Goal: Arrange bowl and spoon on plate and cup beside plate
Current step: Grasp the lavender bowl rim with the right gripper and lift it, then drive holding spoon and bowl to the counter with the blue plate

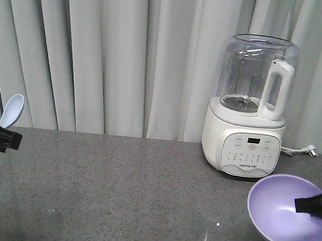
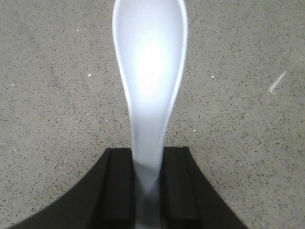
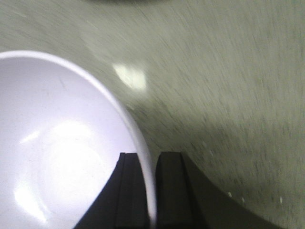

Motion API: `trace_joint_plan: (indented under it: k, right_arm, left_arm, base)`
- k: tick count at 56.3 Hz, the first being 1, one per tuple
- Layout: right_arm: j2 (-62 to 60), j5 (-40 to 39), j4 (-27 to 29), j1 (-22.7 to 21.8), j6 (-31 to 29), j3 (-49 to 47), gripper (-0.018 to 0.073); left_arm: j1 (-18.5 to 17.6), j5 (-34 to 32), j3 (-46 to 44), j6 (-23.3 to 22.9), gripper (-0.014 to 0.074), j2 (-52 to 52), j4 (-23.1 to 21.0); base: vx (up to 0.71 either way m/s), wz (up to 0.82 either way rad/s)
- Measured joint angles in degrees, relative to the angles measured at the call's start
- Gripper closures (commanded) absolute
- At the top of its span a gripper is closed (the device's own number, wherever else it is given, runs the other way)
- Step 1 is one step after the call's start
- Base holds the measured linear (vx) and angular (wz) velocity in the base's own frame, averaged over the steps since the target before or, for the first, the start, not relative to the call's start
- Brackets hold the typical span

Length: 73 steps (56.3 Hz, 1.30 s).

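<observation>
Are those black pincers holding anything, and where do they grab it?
The left pincer clamps the pale blue spoon by its handle. The right pincer pinches the lavender bowl by its rim, a finger each side.

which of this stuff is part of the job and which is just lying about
Job in hand:
spoon, held in the left claw
bowl, rim held by the right claw

Lying about:
blender
its cord
curtain
</observation>
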Motion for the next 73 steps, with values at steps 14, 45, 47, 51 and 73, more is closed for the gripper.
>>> trace_joint_plan:
  k: [14,45,47,51,73]
  right_arm:
    - [-18.7,-4.3,2.4,4.1,-0.8,5.4,0.0569]
    - [-43.7,-7.8,5.7,4.2,-1.1,21.0,0.0568]
    - [-43.7,-7.8,5.7,4.2,-1.1,21.0,0.0568]
    - [-43.7,-7.7,5.7,4.2,-1.1,21.0,0.0568]
    - [-43.7,-7.7,5.7,4.2,-1.1,21.0,0.0568]
  left_arm:
    - [0.0,-1.4,3.1,0.0,0.0603,-6.9,-0.9]
    - [0.0,-17.0,33.4,0.1,0.0603,-40.9,-2.8]
    - [0.0,-17.3,34.0,0.1,0.0603,-41.9,-2.8]
    - [0.0,-17.3,34.6,0.1,0.0603,-43.1,-2.8]
    - [0.0,-17.2,34.9,0.1,0.0603,-43.8,-2.8]
  base:
    - [0.0,0.0]
    - [0.0,0.0]
    - [0.0,0.0]
    - [0.0,0.0]
    - [0.0,0.0]
